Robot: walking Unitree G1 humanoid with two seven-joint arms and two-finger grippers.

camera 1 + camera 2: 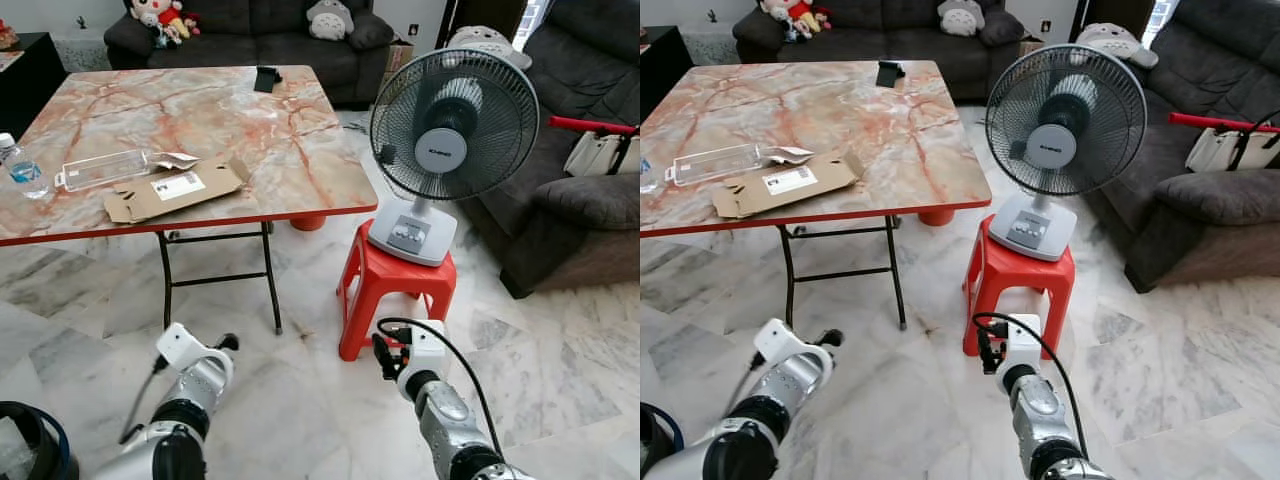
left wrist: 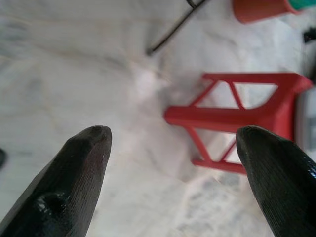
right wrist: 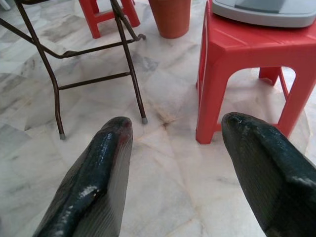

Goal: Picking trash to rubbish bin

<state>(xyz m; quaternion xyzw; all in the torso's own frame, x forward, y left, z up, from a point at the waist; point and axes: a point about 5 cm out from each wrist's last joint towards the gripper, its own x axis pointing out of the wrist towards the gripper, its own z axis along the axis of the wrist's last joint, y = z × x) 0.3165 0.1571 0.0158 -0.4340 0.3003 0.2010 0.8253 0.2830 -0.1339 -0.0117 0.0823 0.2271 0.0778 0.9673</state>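
Two silver arms reach forward low over the marble floor (image 1: 300, 400), elbows bent and wrists held at about the same height. At left, the left gripper (image 2: 173, 168) points across the tiles toward a red plastic stool (image 1: 395, 285), its black fingers spread wide with nothing between them. At right, the right gripper (image 3: 173, 163) hangs near the stool's front legs, fingers likewise parted and empty. On the stool stands a grey table fan (image 1: 452, 135). Further back, a marble-topped folding table (image 1: 280, 150) carries the trash: a flattened cardboard box (image 1: 170, 188), a clear plastic tray (image 1: 100, 168) just behind it with a crumpled wrapper (image 1: 178, 160) at its end, and a water bottle (image 1: 20, 168) at the far left edge. Dark sofas (image 1: 590, 150) line the room behind.
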